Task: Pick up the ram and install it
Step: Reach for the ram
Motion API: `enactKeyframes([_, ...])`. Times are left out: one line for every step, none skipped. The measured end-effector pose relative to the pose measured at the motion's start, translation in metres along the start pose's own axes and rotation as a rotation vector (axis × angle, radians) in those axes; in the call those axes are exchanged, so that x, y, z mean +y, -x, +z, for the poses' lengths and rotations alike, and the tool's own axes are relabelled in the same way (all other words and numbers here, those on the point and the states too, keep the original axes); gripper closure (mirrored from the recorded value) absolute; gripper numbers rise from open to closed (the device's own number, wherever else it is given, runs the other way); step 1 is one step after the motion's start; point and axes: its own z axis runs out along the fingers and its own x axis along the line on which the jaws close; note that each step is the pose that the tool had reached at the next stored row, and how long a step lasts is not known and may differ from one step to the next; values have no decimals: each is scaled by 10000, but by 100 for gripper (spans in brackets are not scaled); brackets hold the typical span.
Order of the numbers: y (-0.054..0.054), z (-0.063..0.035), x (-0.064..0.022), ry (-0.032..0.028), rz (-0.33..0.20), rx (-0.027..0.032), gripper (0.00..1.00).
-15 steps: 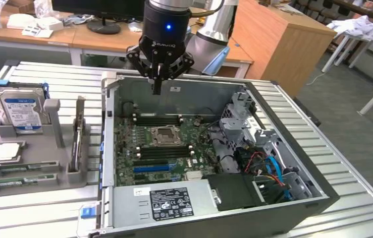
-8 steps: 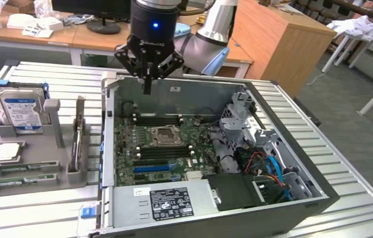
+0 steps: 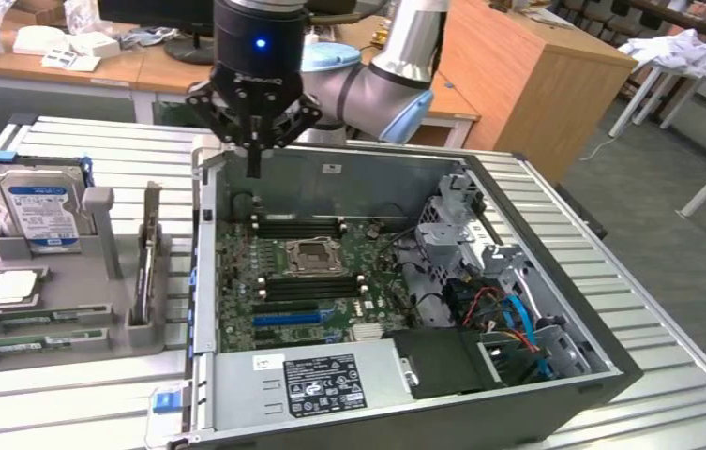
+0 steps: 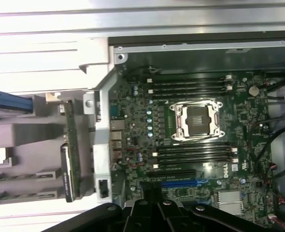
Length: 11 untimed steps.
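Green ram stands on its long edge in the grey holder on the table. In the exterior view that is roughly 9 o'clock from the motherboard, outside the open PC case. In the wrist view you get it too, pale label strip showing, with an upright card between it and the case wall. Nothing touches it.

Your claw is clenched, fingers pinched together, nothing in it. It hangs over the case's rear wall, about 12 o'clock from the CPU socket. The ram sits at about 7 o'clock from the claw, well apart.

Black memory slots flank the socket, one bank on its 12 o'clock side and one on its 6 o'clock side. They look empty, though I can't vouch for every slot. The silver hard drive shares the holder, about 12 o'clock of the ram. It is not your target.

Step, as I judge it: pick-up, not yet begun, and install not touched. The pick calls for a released claw with jaws set across the stick's thin faces. It also needs a straight drop onto the top edge and clearance from the holder posts beside it. A skewed approach could jam the stick in its groove.
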Motion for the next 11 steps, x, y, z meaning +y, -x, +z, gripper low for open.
enactKeyframes([-37, 0, -3, 0, -1, 0, 89])
enactKeyframes([-74, 0, -6, 0, 1, 0, 89])
enactKeyframes([-108, 0, -8, 0, 2, 0, 89])
enactKeyframes([-141, 0, -10, 1, 1, -1, 89])
enactKeyframes([-172, 0, -13, 1, 0, -1, 89])
enactKeyframes([-204, 0, -16, 1, -1, -1, 89])
enactKeyframes([-236, 0, -18, 1, 0, -1, 89])
enactKeyframes([-269, 0, -20, 0, 1, 0, 89])
enactKeyframes([-303, 1, -23, 0, 2, 0, 89])
enactKeyframes([-339, 1, -26, 0, 1, 0, 89])
enactKeyframes([-376, 1, -29, 0, -1, 0, 89])
